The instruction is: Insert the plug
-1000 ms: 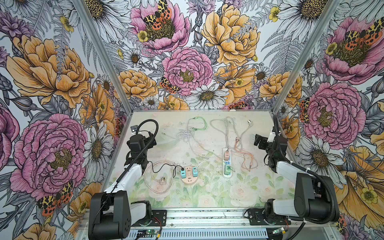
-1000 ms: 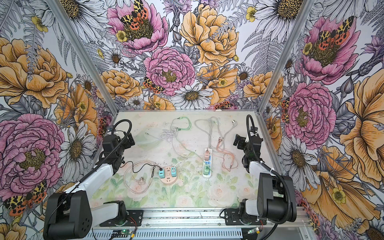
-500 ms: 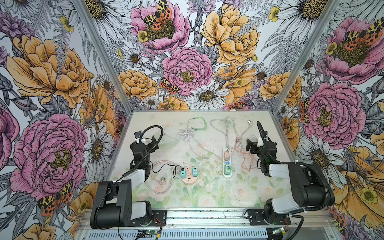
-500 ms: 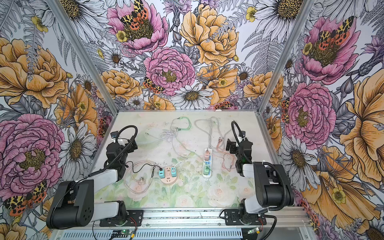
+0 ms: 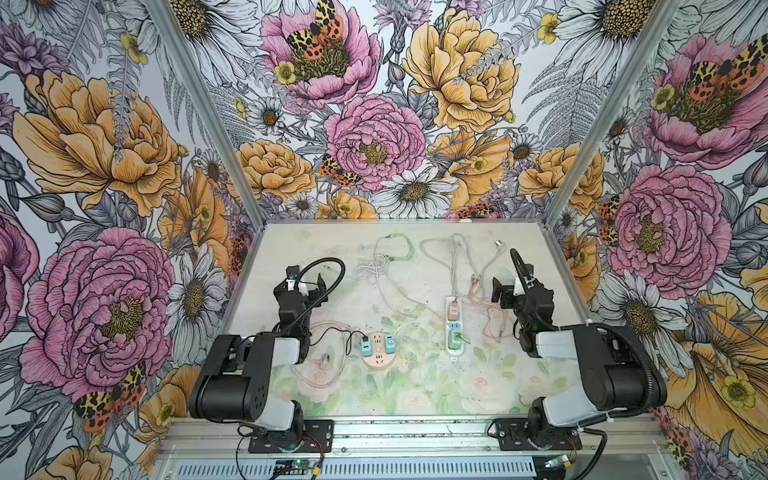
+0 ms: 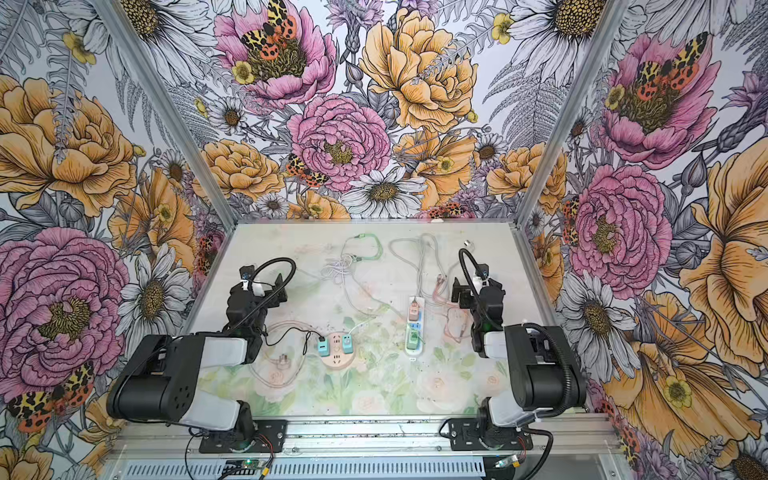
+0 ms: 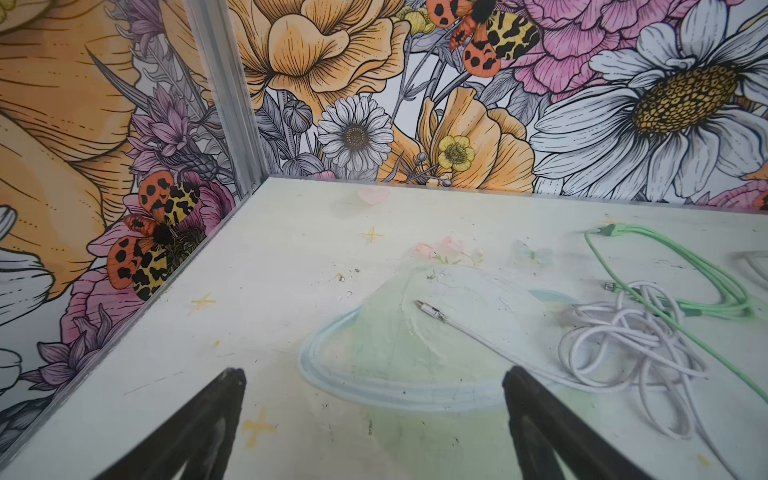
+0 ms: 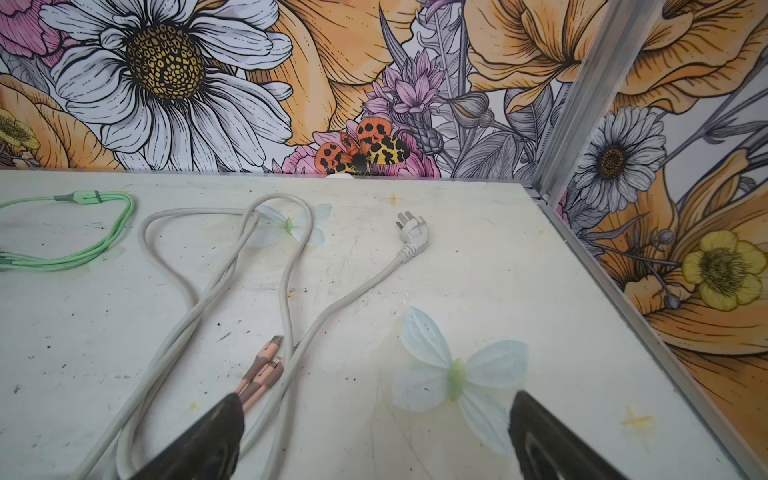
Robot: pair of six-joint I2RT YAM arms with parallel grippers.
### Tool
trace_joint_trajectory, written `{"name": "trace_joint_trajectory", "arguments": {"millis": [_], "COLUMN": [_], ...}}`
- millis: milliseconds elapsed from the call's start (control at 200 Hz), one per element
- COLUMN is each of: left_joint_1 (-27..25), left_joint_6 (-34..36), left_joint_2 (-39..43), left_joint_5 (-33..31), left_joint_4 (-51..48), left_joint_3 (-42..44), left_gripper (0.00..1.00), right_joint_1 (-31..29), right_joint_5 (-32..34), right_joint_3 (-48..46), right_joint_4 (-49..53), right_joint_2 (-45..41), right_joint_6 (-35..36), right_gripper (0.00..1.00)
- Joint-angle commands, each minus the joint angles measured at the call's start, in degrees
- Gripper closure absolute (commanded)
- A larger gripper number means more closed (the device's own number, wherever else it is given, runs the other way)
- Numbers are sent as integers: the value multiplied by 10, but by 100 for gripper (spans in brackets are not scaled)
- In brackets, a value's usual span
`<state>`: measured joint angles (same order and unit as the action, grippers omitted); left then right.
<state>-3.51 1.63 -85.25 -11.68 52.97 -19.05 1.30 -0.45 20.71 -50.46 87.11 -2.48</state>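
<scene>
The left hand (image 7: 374, 376) and right hand (image 8: 376, 401) hang wide open, empty, above the bench (image 8: 519, 270); the white plug (image 8: 411, 230) lies untouched.

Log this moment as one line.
left pincer: open, empty | right pincer: open, empty | white plug: lying loose on table, untouched

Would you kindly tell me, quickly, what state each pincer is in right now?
Left pincer: open, holding nothing.
Right pincer: open, holding nothing.
</scene>
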Motion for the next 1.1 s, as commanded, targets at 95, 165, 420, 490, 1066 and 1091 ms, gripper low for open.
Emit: {"name": "trace_joint_trajectory", "arguments": {"millis": [95,165,420,490,1066,1091], "left_joint_1": [-3,-4,47,47,25,23], "left_joint_6": [9,11,-38,-37,-25,-24], "left_joint_2": [-21,-43,-33,-35,-36,-36], "left_joint_5": [-38,-51,22,22,-39,-39], "left_joint_4": [58,69,27,31,26,26], "left_joint_3": [5,-3,-14,-13,-17,-17], "left_gripper": [1,2,1,1,1,1], "right_joint_1": [-1,-1,0,0,-1,0], "right_joint_5": [34,34,34,34,34,34], "right_joint_3": [19,19,18,18,18,18], "right_joint_4": [8,9,6,6,7,7], "right_joint_2": [10,10,10,9,10,10], "right_joint_6": [-14,-14,-14,-14,-14,-14], "right_gripper": [1,1,1,1,1,1]}}
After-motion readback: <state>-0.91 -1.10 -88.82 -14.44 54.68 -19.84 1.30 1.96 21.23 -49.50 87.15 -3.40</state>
